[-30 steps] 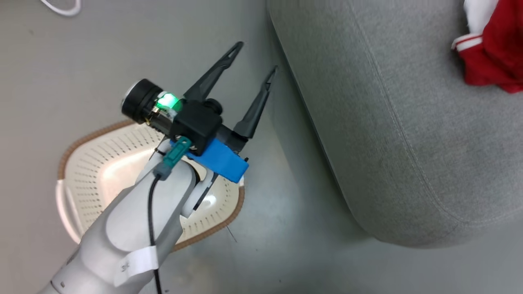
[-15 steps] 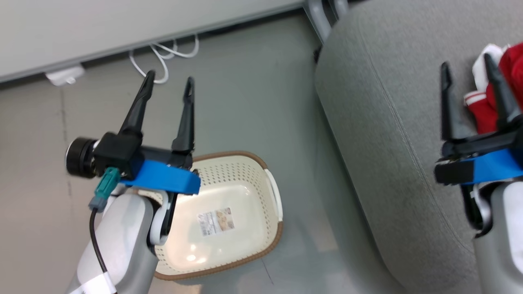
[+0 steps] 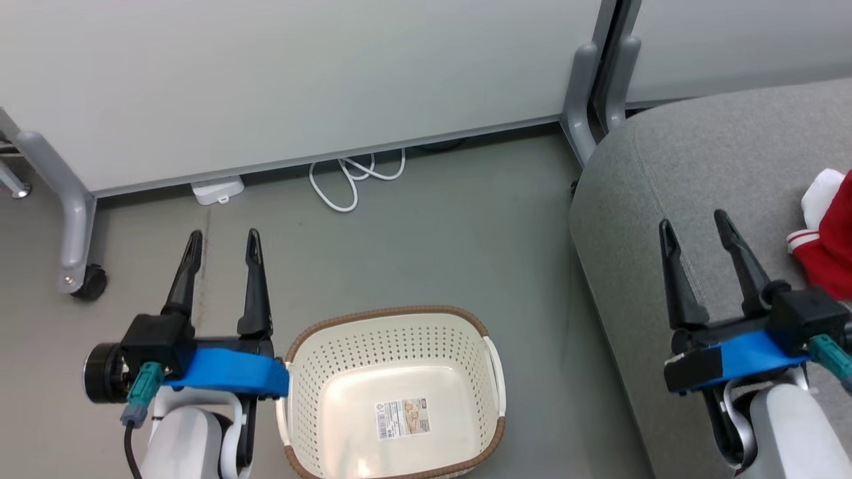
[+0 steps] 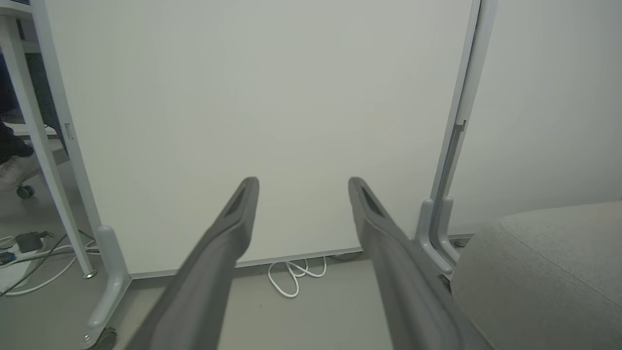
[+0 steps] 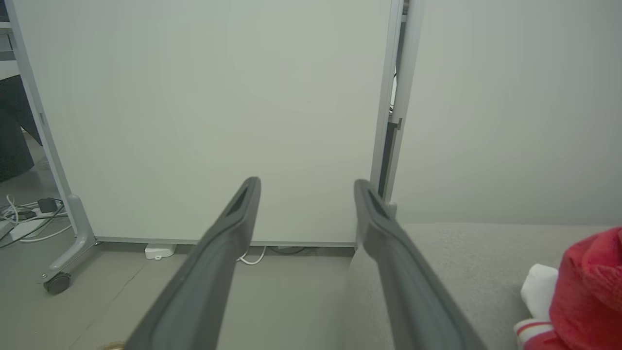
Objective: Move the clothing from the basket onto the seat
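The cream perforated basket (image 3: 313,372) stands on the floor at the bottom centre of the head view, with only a label sticker (image 3: 402,418) inside. Red clothing with white trim (image 3: 829,243) lies on the grey seat (image 3: 705,173) at the right edge; the right wrist view shows that clothing (image 5: 583,287) at its lower right. My left gripper (image 3: 223,243) is open and holds nothing, just left of the basket. Over the seat's near-left part my right gripper (image 3: 695,226) is open with bare fingers, left of the clothing. Both wrist views show parted fingers, left (image 4: 301,182) and right (image 5: 307,182).
A pale partition wall (image 3: 299,80) on grey wheeled feet (image 3: 78,279) stands behind the basket. White cable loops (image 3: 356,174) and a small white box (image 3: 217,191) lie along its base. Grey floor (image 3: 452,226) spreads between wall, basket and seat.
The head camera has tilted up and swung, bringing the wall and the whole basket into view. Both arms now sit low at the sides, fingers pointing at the wall.
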Robot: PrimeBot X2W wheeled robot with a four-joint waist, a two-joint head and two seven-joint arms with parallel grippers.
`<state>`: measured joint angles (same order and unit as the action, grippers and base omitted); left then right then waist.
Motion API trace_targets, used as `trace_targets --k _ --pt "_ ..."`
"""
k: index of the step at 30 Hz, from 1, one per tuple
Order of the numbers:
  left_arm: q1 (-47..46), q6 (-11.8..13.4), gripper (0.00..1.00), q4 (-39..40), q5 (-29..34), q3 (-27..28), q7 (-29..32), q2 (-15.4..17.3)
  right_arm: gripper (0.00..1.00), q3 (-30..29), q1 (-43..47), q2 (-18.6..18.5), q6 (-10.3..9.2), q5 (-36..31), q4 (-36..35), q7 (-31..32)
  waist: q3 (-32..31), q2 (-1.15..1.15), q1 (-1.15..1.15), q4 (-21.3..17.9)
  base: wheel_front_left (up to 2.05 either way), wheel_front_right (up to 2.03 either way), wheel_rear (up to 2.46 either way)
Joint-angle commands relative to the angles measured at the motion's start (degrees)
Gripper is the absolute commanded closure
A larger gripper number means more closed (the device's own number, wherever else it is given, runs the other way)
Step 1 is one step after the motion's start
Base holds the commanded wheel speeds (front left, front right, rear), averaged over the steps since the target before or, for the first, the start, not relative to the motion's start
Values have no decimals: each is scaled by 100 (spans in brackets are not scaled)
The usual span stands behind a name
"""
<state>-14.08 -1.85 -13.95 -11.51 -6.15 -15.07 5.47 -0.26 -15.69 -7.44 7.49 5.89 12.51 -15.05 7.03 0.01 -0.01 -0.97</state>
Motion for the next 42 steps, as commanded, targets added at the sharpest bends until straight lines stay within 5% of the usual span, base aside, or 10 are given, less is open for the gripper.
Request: trace_targets --k 1,31,32,42 --pt "209 -32 0 -19 84 122 -14 -37 0 1 219 48 1 32 73 -19 -219 -1 1 115 0 0 0" --pt "1121 -483 0 -47 400 603 -14 -259 0 -241 1271 441 1 133 181 -20 -827 -1 1 343 0 0 0" --pt "1075 -454 100 -53 393 582 1 -248 100 -233 1231 425 0 94 167 0 -828 -1 1 344 0 0 0" --pt "1159 -463 100 -318 -264 663 247 -258 100 -297 1243 439 0 751 418 243 -823 -1 1 332 0 0 0"
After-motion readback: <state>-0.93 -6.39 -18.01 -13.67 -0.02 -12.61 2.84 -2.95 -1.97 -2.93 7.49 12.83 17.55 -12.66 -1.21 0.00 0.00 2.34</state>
